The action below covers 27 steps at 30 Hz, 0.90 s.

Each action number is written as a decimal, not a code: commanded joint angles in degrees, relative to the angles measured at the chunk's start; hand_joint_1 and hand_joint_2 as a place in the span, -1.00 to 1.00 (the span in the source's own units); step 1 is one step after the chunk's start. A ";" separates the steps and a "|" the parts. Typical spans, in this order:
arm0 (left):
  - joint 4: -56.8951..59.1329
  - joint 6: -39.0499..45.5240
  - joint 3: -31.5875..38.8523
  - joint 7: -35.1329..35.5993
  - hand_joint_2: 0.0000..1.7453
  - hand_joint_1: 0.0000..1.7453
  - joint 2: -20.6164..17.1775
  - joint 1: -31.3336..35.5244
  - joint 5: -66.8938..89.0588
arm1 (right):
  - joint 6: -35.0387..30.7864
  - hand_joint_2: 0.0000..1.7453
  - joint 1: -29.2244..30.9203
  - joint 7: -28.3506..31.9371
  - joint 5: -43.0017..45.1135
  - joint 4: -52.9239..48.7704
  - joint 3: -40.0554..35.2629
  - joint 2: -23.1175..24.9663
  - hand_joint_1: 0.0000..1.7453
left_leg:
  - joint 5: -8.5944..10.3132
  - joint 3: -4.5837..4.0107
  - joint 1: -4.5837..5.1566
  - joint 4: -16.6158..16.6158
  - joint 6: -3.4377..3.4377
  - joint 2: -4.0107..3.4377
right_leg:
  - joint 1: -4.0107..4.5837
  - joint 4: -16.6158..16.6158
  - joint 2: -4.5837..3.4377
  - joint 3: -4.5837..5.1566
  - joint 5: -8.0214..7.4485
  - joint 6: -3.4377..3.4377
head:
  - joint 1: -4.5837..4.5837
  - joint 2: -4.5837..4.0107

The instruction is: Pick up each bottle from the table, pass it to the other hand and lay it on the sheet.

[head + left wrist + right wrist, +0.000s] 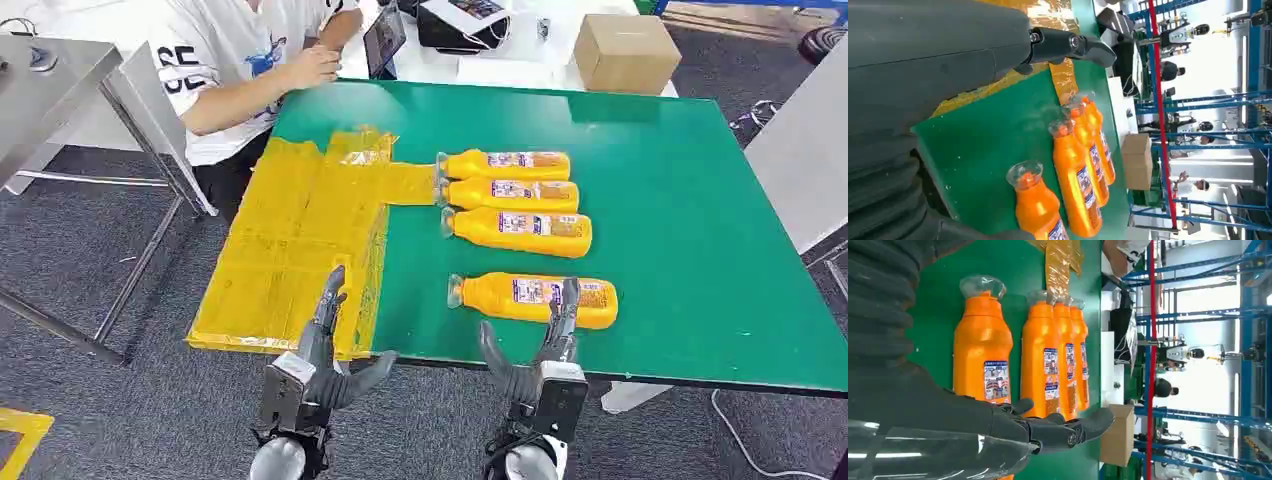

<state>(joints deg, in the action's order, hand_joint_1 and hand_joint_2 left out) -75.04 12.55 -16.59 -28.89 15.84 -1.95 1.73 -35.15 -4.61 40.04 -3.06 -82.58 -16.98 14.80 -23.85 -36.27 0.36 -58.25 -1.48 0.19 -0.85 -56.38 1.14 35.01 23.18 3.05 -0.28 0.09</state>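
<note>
Both hands, left hand and right hand, hover with fingers spread, holding nothing; right wrist view reveals bottle labels.

Green table with a yellow sheet and four orange bottles lying on it.

I see the green table filling the middle and right of the head view. The yellow sheet covers its left edge, with a strip reaching right toward the bottle caps. Three orange bottles lie side by side at centre, caps pointing left, touching. A fourth bottle lies apart below them, near the table's lower edge.
</note>
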 commanded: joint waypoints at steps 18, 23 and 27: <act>2.19 -0.06 0.59 0.36 1.00 -1.00 -0.68 0.69 -0.31 | 0.11 1.00 1.86 -0.04 0.18 3.20 0.09 -1.57 -1.00 | -0.10 0.31 -0.07 0.07 0.09 -0.08 | 0.06 0.10 -0.14 -0.30 0.05 -0.10 | 0.00 0.00; 2.19 -0.06 0.59 0.36 1.00 -1.00 -0.68 0.69 -0.31 | 0.11 1.00 1.86 -0.04 0.18 3.20 0.09 -1.57 -1.00 | -0.10 0.31 -0.07 0.07 0.09 -0.08 | 0.06 0.10 -0.14 -0.30 0.05 -0.10 | 0.00 0.00; 2.19 -0.06 0.59 0.36 1.00 -1.00 -0.68 0.69 -0.31 | 0.11 1.00 1.86 -0.04 0.18 3.20 0.09 -1.57 -1.00 | -0.13 0.36 -0.08 0.07 0.10 -0.09 | 0.07 0.11 -0.16 -0.34 0.07 -0.11 | 0.00 0.00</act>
<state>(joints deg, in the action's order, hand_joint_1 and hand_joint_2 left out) -75.03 12.55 -16.57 -28.89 15.83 -1.96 1.73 -35.15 -4.60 40.04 -3.06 -82.55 -16.98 14.80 -23.85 -36.27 0.36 -58.25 -1.48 0.19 -0.85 -56.38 1.14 35.01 23.18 3.05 -0.28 0.09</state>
